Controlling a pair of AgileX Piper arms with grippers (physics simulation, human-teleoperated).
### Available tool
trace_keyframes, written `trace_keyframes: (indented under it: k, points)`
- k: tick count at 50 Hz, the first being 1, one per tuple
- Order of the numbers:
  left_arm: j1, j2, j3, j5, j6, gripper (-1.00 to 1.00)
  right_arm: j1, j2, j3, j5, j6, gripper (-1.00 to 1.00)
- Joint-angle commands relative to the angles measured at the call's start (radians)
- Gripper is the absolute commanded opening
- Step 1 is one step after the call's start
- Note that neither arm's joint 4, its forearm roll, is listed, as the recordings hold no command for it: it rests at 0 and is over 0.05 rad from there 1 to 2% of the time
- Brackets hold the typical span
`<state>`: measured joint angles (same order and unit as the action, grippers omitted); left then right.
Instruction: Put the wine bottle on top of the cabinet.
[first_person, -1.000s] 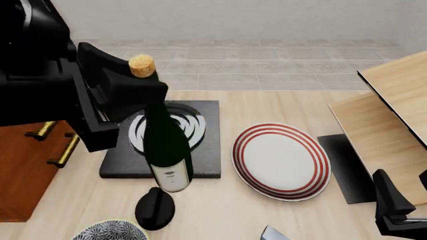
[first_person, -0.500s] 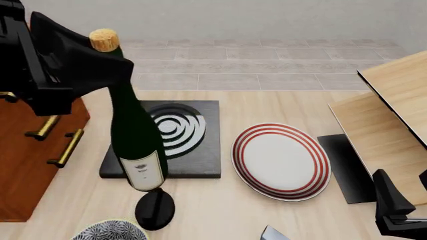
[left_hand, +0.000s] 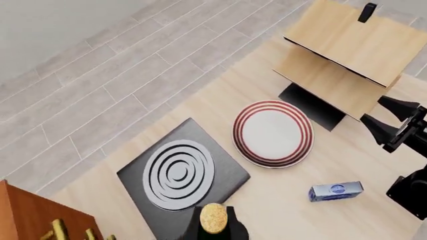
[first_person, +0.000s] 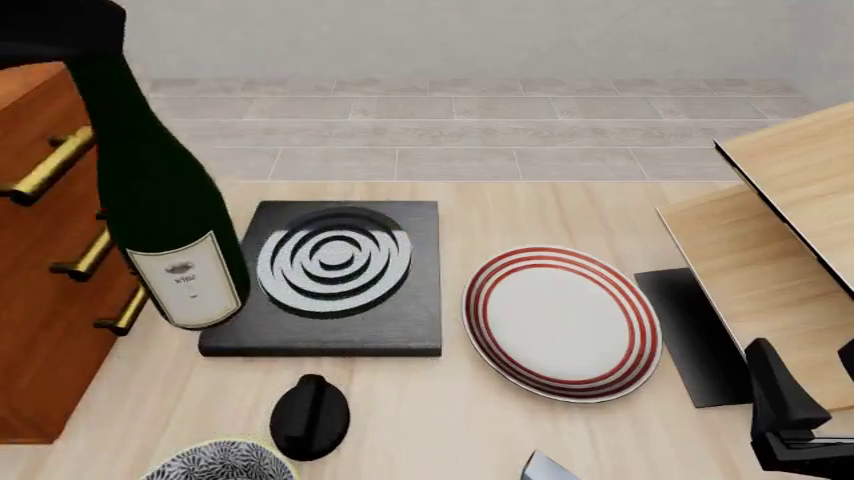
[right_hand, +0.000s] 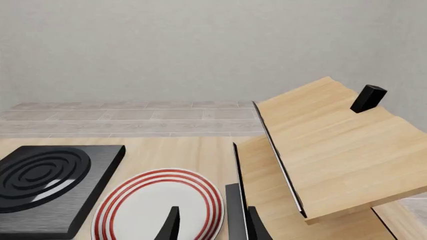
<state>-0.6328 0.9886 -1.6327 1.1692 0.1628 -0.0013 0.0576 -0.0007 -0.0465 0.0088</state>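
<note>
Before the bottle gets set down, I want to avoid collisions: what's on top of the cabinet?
The cabinet top barely shows at the frame edge; the wine bottle and left arm cover most of it. Nothing visible there, but unconfirmed.

Grey tiled floor (first_person: 534, 130), seemingly plain wall (right_hand: 200, 45)

A white label (first_person: 187, 282) is seen low on the dark green wine bottle (first_person: 154, 190) in the front view; small dark print sits on it, seemingly the word "wine", too fine to be read with certainty. A round emblem is shown on a small blue packet (left_hand: 335, 191) lying on the surface, its wording illegible.
</note>
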Motion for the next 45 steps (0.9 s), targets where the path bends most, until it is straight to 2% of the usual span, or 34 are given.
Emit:
trace_keyframes:
  k: [1,13,19,34,45]
  points:
    - [0.068,0.025,-0.115,0.051,0.040,-1.00,0.000,0.002,0.000,-0.002,0.000,1.00]
    - [0.126,0.036,-0.121,0.051,0.069,-1.00,0.000,0.002,0.000,-0.002,0.000,1.00]
    - [0.177,0.060,-0.172,0.051,0.082,-1.00,0.000,0.002,0.000,-0.002,0.000,1.00]
    - [0.287,0.087,-0.211,0.051,0.124,-1.00,0.000,0.002,0.000,-0.002,0.000,1.00]
    - [0.372,0.122,-0.275,0.051,0.120,-1.00,0.000,0.002,0.000,-0.002,0.000,1.00]
